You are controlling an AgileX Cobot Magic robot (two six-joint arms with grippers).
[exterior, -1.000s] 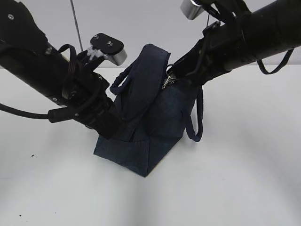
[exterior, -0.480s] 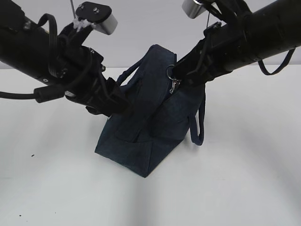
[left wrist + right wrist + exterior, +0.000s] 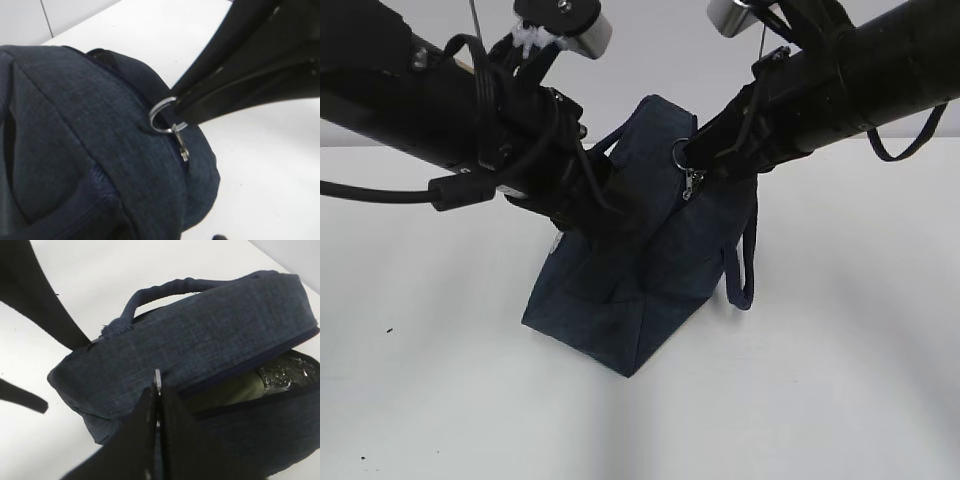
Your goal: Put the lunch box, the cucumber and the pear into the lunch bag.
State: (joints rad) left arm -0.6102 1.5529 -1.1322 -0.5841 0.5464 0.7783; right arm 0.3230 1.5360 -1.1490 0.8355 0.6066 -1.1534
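The right tool is pinching the ring pull of the lunch bag mid-desk, the left tool being part open, so zipping likely comes next over the lunch box.

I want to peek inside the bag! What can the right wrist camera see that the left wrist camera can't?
Only the right wrist view looks through the zipper gap: something pale green and shiny silver lining inside, plus a rope handle. Only the left wrist view shows the whole metal ring pull with the right gripper pinching it. Both show the navy lunch bag on the white table.
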